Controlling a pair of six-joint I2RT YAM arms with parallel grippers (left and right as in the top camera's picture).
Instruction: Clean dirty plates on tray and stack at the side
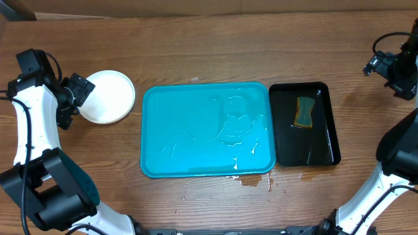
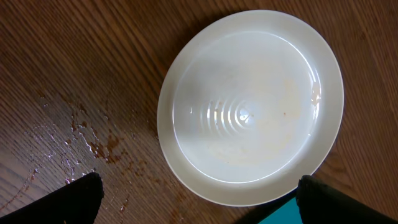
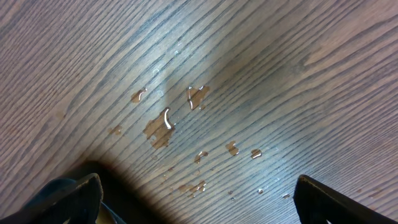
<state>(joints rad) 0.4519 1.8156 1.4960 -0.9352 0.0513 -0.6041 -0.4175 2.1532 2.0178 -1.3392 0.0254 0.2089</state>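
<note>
Looks done: turquoise rectangular plastic tray (image 1: 189, 124) is empty, round white plastic plates (image 1: 110, 96) stacked beside it, both jaws wide open.

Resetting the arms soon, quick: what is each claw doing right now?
Left claw: open, holding nothing.
Right claw: open, holding nothing.

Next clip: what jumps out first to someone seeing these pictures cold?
The big turquoise tray in the middle, wet and holding no plates. Left of it sits a white plate on the wooden table; right of it, a black tray holds a sponge.
</note>
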